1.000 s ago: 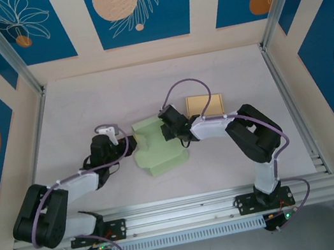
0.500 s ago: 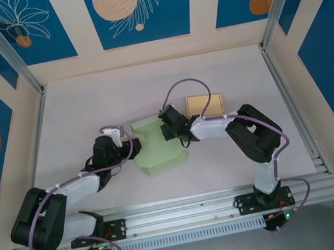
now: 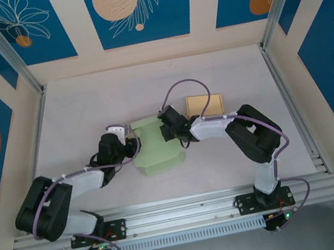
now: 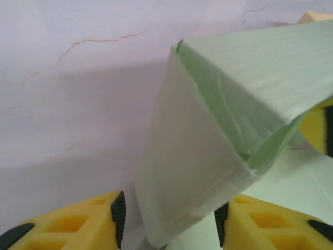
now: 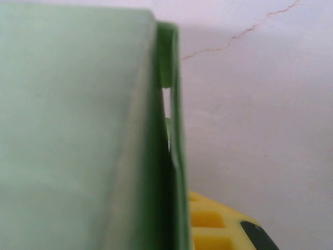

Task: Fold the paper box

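Left gripper [image 4: 169,221]: jaws part-way apart, straddling the raised flap [image 4: 192,172] of the paper box [image 3: 159,153]. The flap's lower corner sits between the yellow fingers [image 4: 78,226]. There's a clear gap on one side; the other side is too close to tell contact. Not clamped.

Right gripper [image 3: 168,131]: closed tight, pinching the box wall at the box's 1 o'clock corner. In the right wrist view the green wall is edge-on and runs down right beside one yellow finger [image 5: 216,224]. The other finger is hidden behind the paper.

Box: light green, middle of the table [image 3: 86,107], between the two grippers. The 9 o'clock flap stands up, with a second panel creased over from its top edge.

Diff vs one second back:
- The left gripper was already at the box's 9 o'clock edge, against the flap. It's still at that edge over the flap, and the forearm swung in.
- The box's 9 o'clock side had a stepped outline and is now a straighter edge; the footprint looks narrower.
- Right gripper and arm: same spot.
- Tan card [image 3: 205,104] at the box's 2 o'clock, just past the right gripper: unmoved.
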Controlling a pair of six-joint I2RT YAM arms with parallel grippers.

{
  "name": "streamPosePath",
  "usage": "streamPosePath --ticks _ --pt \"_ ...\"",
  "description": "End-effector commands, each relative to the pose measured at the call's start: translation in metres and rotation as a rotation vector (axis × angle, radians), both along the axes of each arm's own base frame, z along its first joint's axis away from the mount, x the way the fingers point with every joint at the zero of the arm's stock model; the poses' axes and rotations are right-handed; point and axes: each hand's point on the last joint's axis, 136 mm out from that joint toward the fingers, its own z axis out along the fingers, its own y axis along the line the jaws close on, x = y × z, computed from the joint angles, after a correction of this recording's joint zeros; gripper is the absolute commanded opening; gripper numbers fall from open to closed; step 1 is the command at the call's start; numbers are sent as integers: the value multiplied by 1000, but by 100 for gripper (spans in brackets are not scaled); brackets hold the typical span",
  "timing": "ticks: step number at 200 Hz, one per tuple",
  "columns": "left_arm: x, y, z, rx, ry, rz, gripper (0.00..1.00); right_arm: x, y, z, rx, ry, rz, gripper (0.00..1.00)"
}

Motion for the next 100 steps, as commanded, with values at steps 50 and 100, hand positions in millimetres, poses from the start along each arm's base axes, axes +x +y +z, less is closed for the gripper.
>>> streamPosePath --ticks 50,100 --pt "40 -10 16 108 -190 16 30 -14 9 -5 -12 35 42 10" --pt "45 -4 17 123 -176 100 4 -15 2 0 -36 68 -9 10"
